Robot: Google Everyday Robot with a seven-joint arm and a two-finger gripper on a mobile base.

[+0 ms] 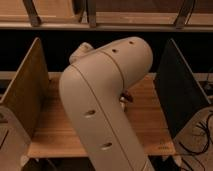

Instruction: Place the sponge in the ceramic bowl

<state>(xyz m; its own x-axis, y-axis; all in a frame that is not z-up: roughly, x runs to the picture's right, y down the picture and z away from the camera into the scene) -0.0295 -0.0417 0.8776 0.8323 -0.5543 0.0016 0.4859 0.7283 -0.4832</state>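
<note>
A bulky cream-white robot arm (105, 100) fills the middle, bending from the lower edge up over a pale wooden bench (150, 125). The hand is hidden behind the arm, so whether it is apart or together cannot be told. The blue-grey sponge is hidden too. A small reddish sliver (127, 95) peeks out at the arm's right edge; it may be the orange-red ceramic bowl. A tan upright wooden panel (27, 85) walls the left edge, a dark upright panel (177, 85) the right. Bare strips of bench show on either side of the arm.

Arm (100, 107) over table (55, 131) between side panels (26, 92), end effector hidden behind it.
</note>
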